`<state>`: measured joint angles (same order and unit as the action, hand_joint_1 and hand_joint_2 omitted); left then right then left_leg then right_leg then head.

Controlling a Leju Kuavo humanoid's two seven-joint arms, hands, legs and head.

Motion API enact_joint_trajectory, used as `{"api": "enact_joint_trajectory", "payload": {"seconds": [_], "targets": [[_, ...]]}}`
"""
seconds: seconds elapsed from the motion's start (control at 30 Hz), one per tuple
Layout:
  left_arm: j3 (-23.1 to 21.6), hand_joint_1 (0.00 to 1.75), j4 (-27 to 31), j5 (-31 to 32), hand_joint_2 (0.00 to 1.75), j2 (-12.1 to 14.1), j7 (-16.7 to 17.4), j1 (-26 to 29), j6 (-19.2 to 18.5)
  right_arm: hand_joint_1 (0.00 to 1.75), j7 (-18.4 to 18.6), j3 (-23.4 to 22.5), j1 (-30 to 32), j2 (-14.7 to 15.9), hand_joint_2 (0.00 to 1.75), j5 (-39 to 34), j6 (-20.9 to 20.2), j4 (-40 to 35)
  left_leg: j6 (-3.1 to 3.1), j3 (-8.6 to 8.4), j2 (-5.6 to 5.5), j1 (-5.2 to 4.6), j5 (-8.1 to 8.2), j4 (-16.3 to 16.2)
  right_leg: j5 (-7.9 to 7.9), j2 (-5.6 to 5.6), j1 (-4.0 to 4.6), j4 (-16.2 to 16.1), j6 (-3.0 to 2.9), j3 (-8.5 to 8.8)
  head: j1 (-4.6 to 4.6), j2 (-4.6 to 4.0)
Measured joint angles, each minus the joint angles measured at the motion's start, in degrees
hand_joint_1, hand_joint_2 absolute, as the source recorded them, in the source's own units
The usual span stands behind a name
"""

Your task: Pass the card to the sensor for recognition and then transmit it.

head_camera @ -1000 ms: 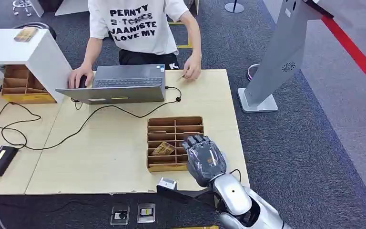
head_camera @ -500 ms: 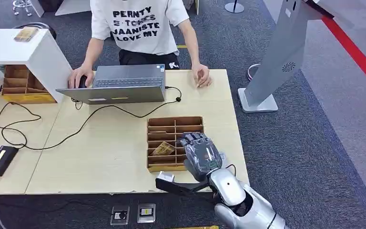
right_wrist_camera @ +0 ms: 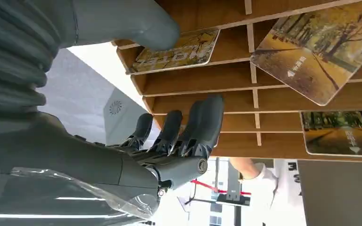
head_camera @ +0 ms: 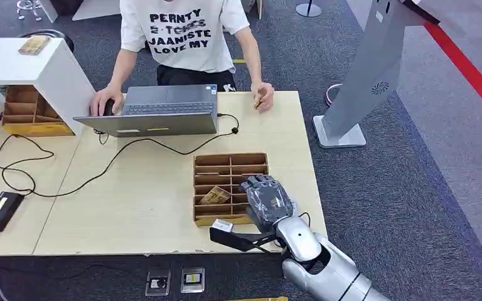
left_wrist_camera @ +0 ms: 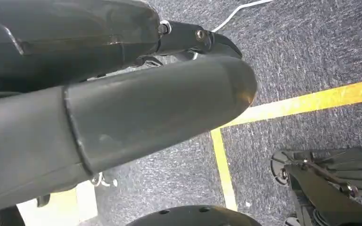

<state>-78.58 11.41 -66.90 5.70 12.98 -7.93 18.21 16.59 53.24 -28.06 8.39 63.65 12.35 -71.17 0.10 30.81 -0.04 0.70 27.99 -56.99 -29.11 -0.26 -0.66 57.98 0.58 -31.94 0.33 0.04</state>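
The right hand (head_camera: 267,199) is hovering over the near right part of the wooden tray (head_camera: 230,159), released and holding nothing, its fingers (right_wrist_camera: 202,123) spread slightly apart and reaching across the dividers. In the right wrist view a card (right_wrist_camera: 179,49) is lying in the slot just beside the thumb, not touched by it. A second card (head_camera: 215,195) is leaning tilted in a compartment toward the tray's left, just beside the hand; a third is sitting in a slot nearby in the wrist view.

By my reading, the pick-up step is only beginning: no card is being gripped, and nothing is heading for the sensor. Next, the hand needs to lower into the tray and pinch one card by its free edge, since the dividers leave little room for the fingers.

Beyond the tray's far side, a person (head_camera: 185,31) is sitting at a laptop (head_camera: 157,110).

I cannot tell how the left hand is set; its wrist camera is looking at the floor.
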Motion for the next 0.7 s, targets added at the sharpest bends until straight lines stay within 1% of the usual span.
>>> {"api": "enact_joint_trajectory", "payload": {"seconds": [0.03, 0.1, 0.13, 0.17, 0.2, 0.33, 0.37, 0.4, 0.47, 0.5, 0.53, 0.6, 0.7], "targets": [[0.0, 0.00, 0.0, -0.1, 0.00, 0.0, 0.0, 0.0, 0.0, 0.73, 0.0, 0.1, -0.2, -0.1, 1.75, -0.1, 0.2, 0.5, 0.00, 0.00, 0.00, 0.00, 0.00, 0.0, 0.00, 0.00, 0.00, 0.0, 0.00, 0.00, 0.00, 0.00], [0.0, 0.00, 0.0, -0.2, 0.00, 0.0, 0.1, 0.0, 0.2, 0.84, 0.0, 0.3, -0.3, -0.1, 1.75, -0.3, 0.6, 1.2, 0.00, 0.00, 0.00, 0.00, 0.00, 0.0, 0.00, 0.00, 0.00, 0.0, 0.00, 0.00, 0.02, 0.00], [0.0, 0.00, 0.0, -0.2, 0.00, 0.0, 0.1, 0.0, 0.2, 0.80, 0.1, 0.4, -0.4, -0.2, 1.75, -0.4, 0.7, 1.5, 0.00, 0.00, 0.00, 0.00, 0.00, 0.0, 0.00, 0.01, 0.00, 0.0, 0.00, 0.00, 0.00, 0.00], [0.0, 0.00, 0.0, -0.3, 0.00, 0.0, 0.1, 0.0, 0.2, 0.82, 0.2, 0.5, -0.5, -0.2, 1.75, -0.4, 0.8, 1.7, 0.00, 0.00, 0.00, 0.00, 0.00, 0.0, 0.00, 0.01, 0.00, 0.0, 0.00, 0.00, 0.00, -0.02], [0.0, 0.00, 0.0, -0.3, 0.00, 0.0, 0.1, 0.0, 0.2, 0.79, 0.4, 0.6, -0.6, -0.2, 1.75, -0.4, 0.8, 1.9, 0.00, 0.00, 0.00, 0.00, 0.00, 0.0, 0.00, 0.01, 0.00, 0.0, 0.00, 0.00, 0.00, 0.00], [0.0, 0.00, 0.0, -0.3, 0.00, 0.0, 0.1, 0.0, 0.3, 0.84, 1.4, 0.9, -0.8, -0.2, 1.75, -0.4, 0.8, 2.6, 0.00, 0.00, 0.00, 0.00, 0.00, 0.0, 0.00, 0.01, 0.00, 0.0, 0.00, 0.00, 0.00, 0.00], [0.0, 0.00, 0.0, -0.3, 0.00, 0.0, 0.2, 0.0, 0.3, 0.82, 1.7, 0.9, -0.8, -0.1, 1.75, -0.4, 0.8, 2.6, 0.00, 0.00, 0.00, 0.00, 0.00, 0.0, 0.00, 0.01, 0.00, 0.0, 0.00, 0.00, 0.00, 0.00], [0.0, 0.00, 0.0, -0.3, 0.00, 0.0, 0.2, 0.0, 0.3, 0.84, 1.8, 0.9, -0.9, 0.0, 1.75, -0.4, 0.8, 2.6, 0.00, 0.00, 0.00, 0.00, 0.00, 0.0, 0.00, 0.01, 0.00, 0.0, 0.00, -0.01, 0.00, 0.00], [0.0, 0.00, 0.0, -0.3, 0.00, 0.0, 0.2, 0.0, 0.3, 0.93, 2.4, 0.9, -0.9, 0.1, 1.75, -0.4, 0.7, 2.6, 0.00, -0.01, 0.00, 0.00, 0.00, 0.0, 0.00, 0.02, 0.00, 0.0, 0.00, 0.00, 0.02, 0.00], [0.0, 0.00, 0.0, -0.3, 0.00, 0.0, 0.2, 0.0, 0.3, 1.01, 2.5, 0.9, -0.9, 0.2, 1.75, -0.4, 0.6, 2.6, 0.00, -0.01, 0.00, 0.00, 0.00, 0.0, 0.00, 0.02, 0.00, 0.0, 0.00, -0.01, 0.00, 0.00], [0.0, 0.00, 0.0, -0.3, 0.00, 0.0, 0.2, 0.0, 0.3, 1.24, 2.8, 0.9, -0.9, 0.3, 1.75, -0.4, 0.5, 2.6, 0.00, -0.01, 0.00, 0.00, 0.00, 0.0, 0.00, 0.02, 0.00, 0.0, 0.00, -0.01, 0.00, -0.02], [0.0, 0.00, 0.0, -0.3, 0.00, 0.0, 0.2, 0.0, 0.3, 1.24, 3.2, 0.9, -0.8, 0.4, 1.75, -0.3, 0.2, 2.5, 0.00, -0.02, 0.00, 0.00, 0.00, 0.0, 0.00, 0.02, 0.00, 0.0, 0.00, -0.01, 0.00, 0.00], [0.0, 0.00, 0.0, -0.3, 0.00, 0.0, 0.3, 0.0, 0.4, 1.52, 3.5, 0.9, -0.8, 0.6, 1.75, -0.2, -0.1, 2.4, 0.00, -0.02, 0.00, 0.00, 0.00, 0.0, 0.00, 0.02, 0.00, 0.0, 0.00, -0.01, 0.02, 0.00]]}}
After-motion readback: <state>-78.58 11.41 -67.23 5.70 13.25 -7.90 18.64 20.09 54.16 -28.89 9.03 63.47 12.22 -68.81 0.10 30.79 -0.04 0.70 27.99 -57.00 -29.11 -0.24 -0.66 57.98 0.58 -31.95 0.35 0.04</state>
